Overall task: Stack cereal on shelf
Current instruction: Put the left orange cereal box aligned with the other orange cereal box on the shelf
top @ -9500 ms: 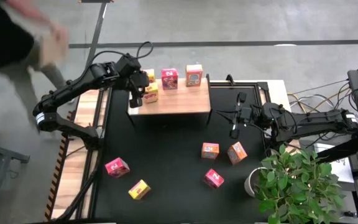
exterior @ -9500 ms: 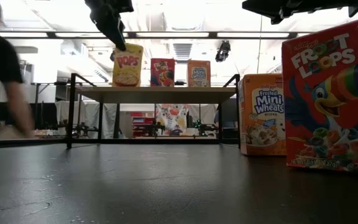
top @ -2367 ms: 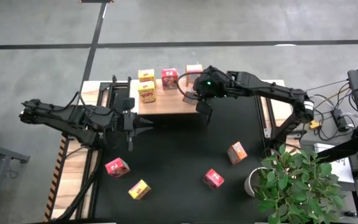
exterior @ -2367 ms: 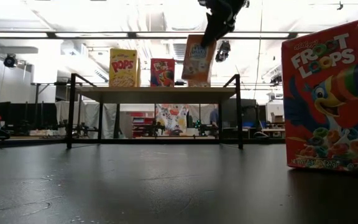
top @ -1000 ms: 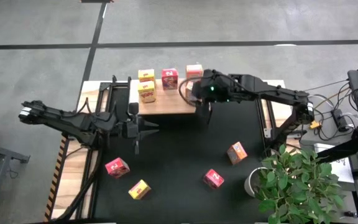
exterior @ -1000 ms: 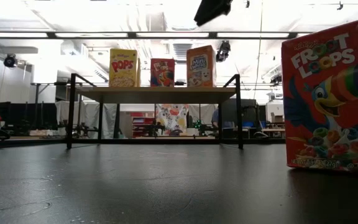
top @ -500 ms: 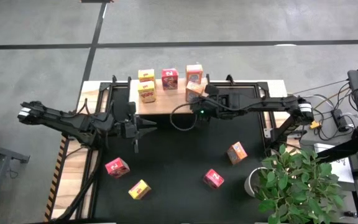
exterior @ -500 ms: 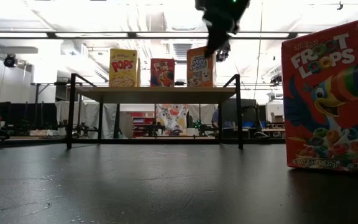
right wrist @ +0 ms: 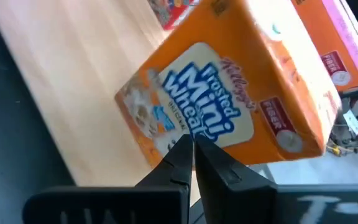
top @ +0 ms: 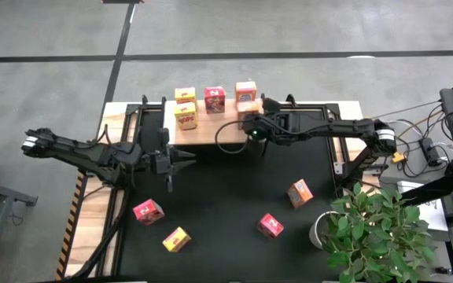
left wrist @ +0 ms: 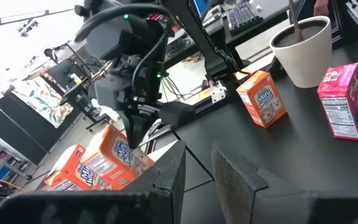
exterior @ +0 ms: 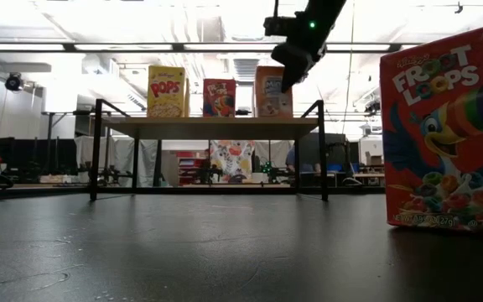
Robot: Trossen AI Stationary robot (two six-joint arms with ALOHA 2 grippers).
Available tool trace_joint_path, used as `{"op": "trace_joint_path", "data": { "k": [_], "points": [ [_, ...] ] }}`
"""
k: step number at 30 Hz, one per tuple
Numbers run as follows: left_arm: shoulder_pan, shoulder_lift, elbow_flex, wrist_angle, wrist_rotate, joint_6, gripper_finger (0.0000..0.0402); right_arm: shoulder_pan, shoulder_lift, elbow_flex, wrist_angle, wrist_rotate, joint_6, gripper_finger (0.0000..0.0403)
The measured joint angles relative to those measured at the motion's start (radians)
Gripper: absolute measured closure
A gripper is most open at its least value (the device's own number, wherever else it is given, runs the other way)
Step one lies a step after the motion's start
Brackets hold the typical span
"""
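Nine cereal boxes visible, five on the shelf (top: 211,130), four on the black mat (top: 226,220).

Left gripper (top: 185,157) at centre-left of the high view, over the mat below the shelf's lower-left corner. Fingers (left wrist: 235,177) apart with a narrow gap, holding nothing.

Lower left of the high view: pink-red box (top: 148,211) and yellow box (top: 176,239), both loose on the mat, near each other.

Shelf in the upper centre of the high view. Left end: two yellow boxes, rear (top: 184,96) and front (top: 185,116). Middle: pink-red box (top: 215,100). Right end: two orange boxes, rear (top: 245,92) and front (top: 248,114), front one at the shelf's right edge. Low view reads yellow (exterior: 167,91), pink-red (exterior: 219,97), orange (exterior: 270,92) standing along the shelf top.

Right gripper (top: 252,132) just right of centre in the high view, at the shelf's lower-right corner, just beside the front orange box. Right wrist view: fingertips (right wrist: 185,152) together, nothing between them, pointed at the Mini-Wheats front of that box (right wrist: 229,106); cannot tell whether touching. Box resting on the wood.

Lower right of the high view: orange box (top: 300,192) and pink-red box (top: 270,225) loose on the mat, white pot with green plant (top: 376,236) beside them at the mat's edge.
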Motion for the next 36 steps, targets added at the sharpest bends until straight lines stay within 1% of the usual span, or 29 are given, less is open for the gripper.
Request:
{"op": "trace_joint_path", "data": {
  "k": [3, 7, 11, 13, 24, 31, 36],
  "points": [
    [0.000, 0.000, 0.000, -0.003, 0.000, 0.000, 0.0338, -0.007, 0.000, -0.001, 0.001, -0.002, -0.033, 0.0394],
    [0.000, 0.001, 0.000, -0.008, 0.000, 0.000, 0.0338, -0.011, 0.000, -0.001, 0.009, -0.013, -0.019, 0.0394],
    [0.000, 0.000, 0.000, -0.011, 0.000, -0.003, 0.0338, -0.004, 0.000, -0.001, 0.016, -0.087, 0.004, 0.0394],
    [0.000, 0.001, -0.001, -0.011, 0.000, -0.004, 0.0338, -0.003, 0.003, -0.007, 0.034, -0.108, 0.011, 0.0394],
    [0.000, 0.001, -0.002, -0.015, 0.000, -0.002, 0.0338, -0.029, 0.052, -0.019, 0.183, -0.099, -0.035, 0.0394],
    [0.000, 0.001, -0.003, -0.019, 0.000, -0.001, 0.0338, -0.025, 0.051, -0.019, 0.159, -0.097, -0.026, 0.0394],
    [0.000, 0.002, -0.006, -0.024, 0.000, -0.003, 0.0338, -0.016, 0.046, -0.019, 0.076, -0.095, 0.013, 0.0394]
  ]
}}
